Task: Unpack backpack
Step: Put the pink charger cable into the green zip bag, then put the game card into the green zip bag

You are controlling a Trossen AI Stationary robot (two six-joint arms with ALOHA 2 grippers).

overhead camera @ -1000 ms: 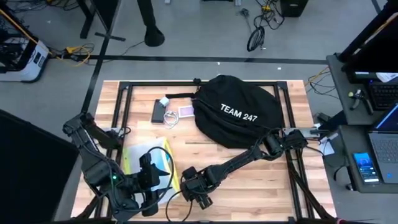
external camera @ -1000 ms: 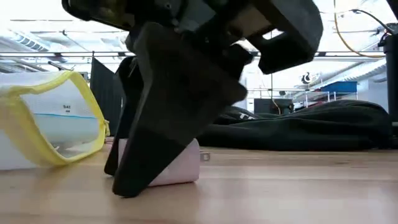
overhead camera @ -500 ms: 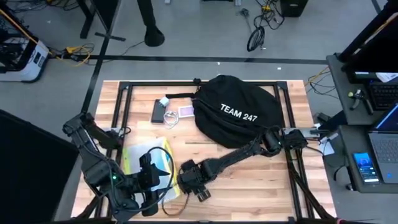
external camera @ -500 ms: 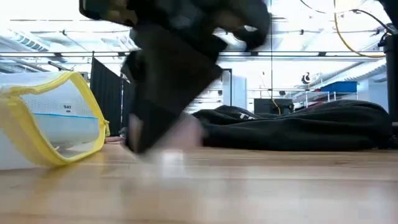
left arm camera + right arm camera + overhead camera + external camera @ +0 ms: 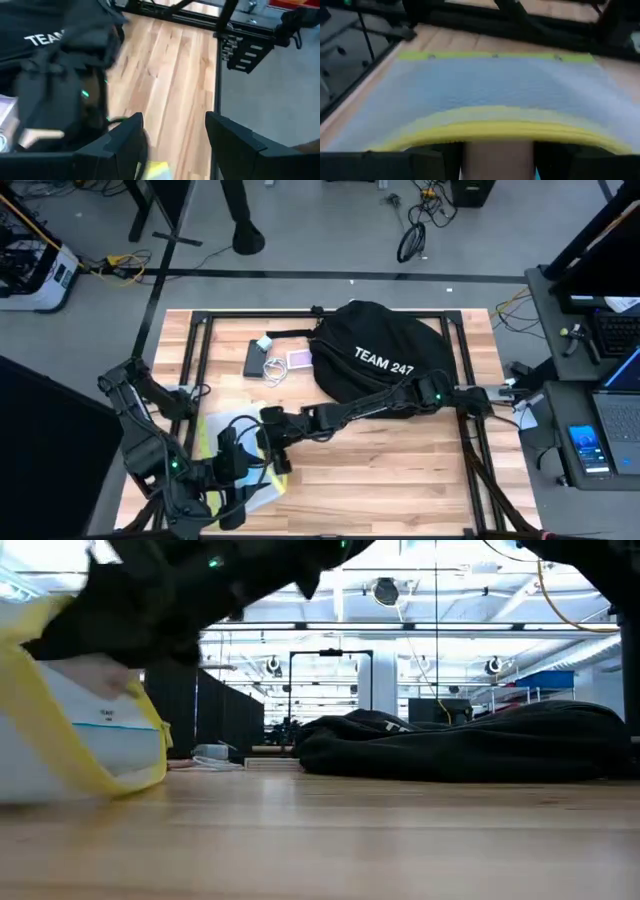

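Wooden table — carrying backpack, yellow-edged pouch, power bank.

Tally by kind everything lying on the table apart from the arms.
Backpack: 1
Yellow-edged mesh pouch: 1
Black flat device: 1
White charger with cable: 1
Pinkish small item: 1
Total: 5
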